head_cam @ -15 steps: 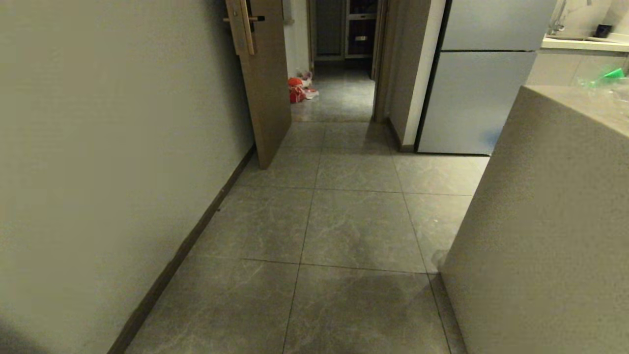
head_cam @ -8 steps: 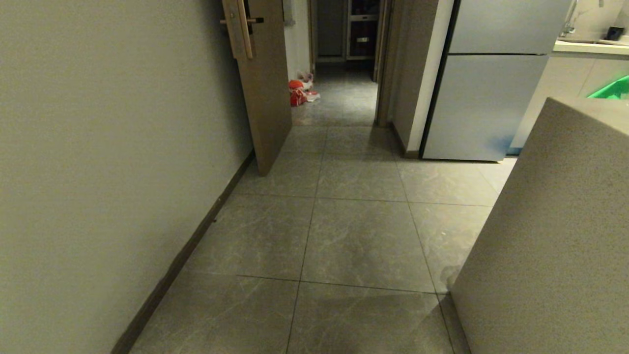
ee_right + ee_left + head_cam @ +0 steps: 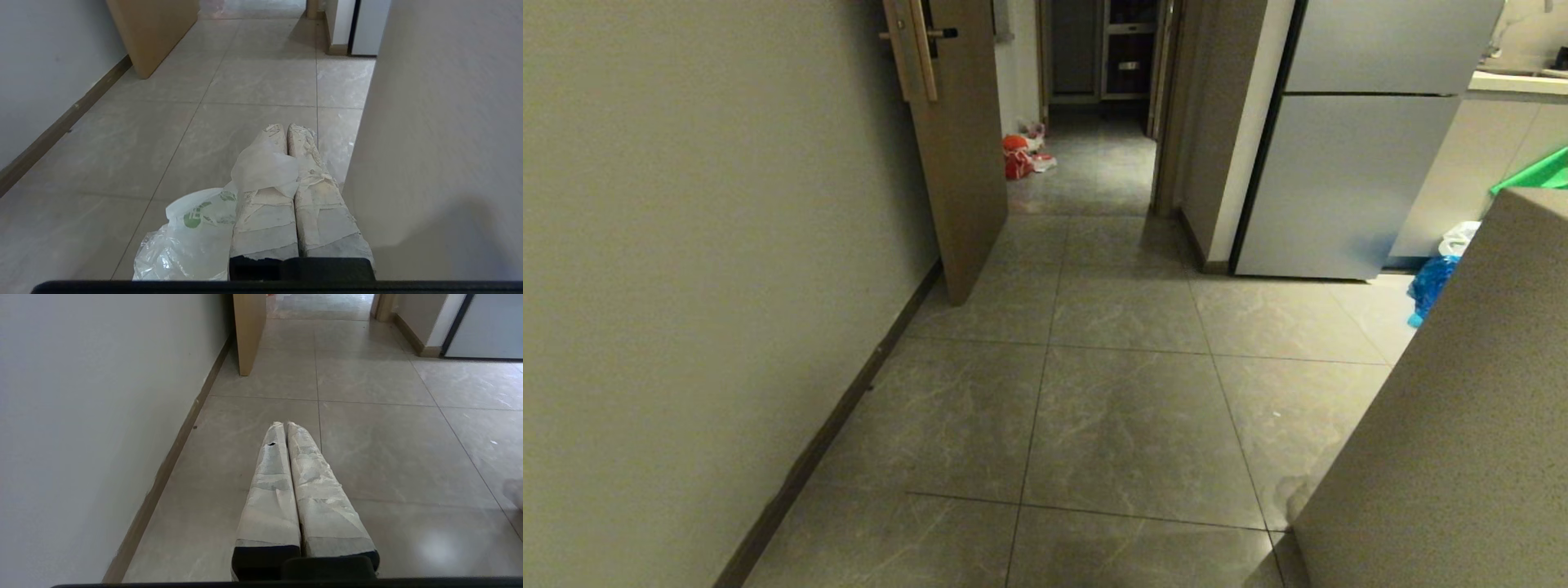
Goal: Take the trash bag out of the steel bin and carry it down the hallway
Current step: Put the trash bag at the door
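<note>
The hallway (image 3: 1119,408) runs ahead between a cream wall (image 3: 703,245) on the robot's left and a speckled grey worktop (image 3: 1445,408) close on its right, with an open wooden door (image 3: 960,147) jutting in from the left and a fridge (image 3: 1347,163) beyond on the right. The step in hand looks like the carry itself. To do it well, I judge the base should hold the middle of the tiles, since the worktop's side sits very near the loaded arm, then steer between the door's edge and the fridge corner.

The right end effector (image 3: 286,128) is pinched together on a handle loop of the trash bag (image 3: 192,241), which hangs beside and under its taped fingers, above the floor. A steady, unhurried drive should keep the thin plastic from swinging against the worktop or slipping out. The left end effector (image 3: 284,424) is closed on nothing, held over the tiles near the wall.

The steel bin is in no view. The bag's bottom is cut off, so whether it clears the floor is uncertain. Neither arm appears in the head view. Red bags (image 3: 1019,155) past the doorway and blue plastic (image 3: 1431,282) by the worktop are too small to identify.
</note>
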Controlling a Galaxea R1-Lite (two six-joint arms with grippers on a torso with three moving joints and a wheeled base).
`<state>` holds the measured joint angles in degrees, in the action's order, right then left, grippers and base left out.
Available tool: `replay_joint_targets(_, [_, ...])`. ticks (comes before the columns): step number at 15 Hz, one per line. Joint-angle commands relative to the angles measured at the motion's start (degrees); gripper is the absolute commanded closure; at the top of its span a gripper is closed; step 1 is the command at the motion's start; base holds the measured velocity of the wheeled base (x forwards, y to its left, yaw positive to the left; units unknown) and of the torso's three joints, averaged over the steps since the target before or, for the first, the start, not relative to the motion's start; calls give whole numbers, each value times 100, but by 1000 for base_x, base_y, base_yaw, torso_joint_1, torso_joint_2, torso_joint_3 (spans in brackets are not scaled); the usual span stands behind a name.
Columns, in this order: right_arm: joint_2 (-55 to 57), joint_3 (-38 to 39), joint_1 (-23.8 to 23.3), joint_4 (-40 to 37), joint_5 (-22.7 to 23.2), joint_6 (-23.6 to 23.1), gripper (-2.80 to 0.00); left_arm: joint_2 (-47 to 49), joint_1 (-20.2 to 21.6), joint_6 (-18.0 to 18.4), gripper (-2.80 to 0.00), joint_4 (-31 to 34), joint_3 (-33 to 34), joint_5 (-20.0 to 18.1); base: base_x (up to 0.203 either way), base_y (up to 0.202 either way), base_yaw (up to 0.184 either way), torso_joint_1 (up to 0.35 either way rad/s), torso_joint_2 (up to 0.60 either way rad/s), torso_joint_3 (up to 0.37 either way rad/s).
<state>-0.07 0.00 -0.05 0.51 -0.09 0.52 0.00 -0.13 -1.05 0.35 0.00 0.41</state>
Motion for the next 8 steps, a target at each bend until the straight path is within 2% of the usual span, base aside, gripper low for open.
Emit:
replay_joint_targets(1, [-10,18,-4,2,0,1,0,0,-4,8,0,0,9,3,187,0,-1,-1,6,5])
replay_joint_targets(8, [-10,18,4,2,0,1,0,0,2,14,0,0,9,3,188,0,0,1,4,1])
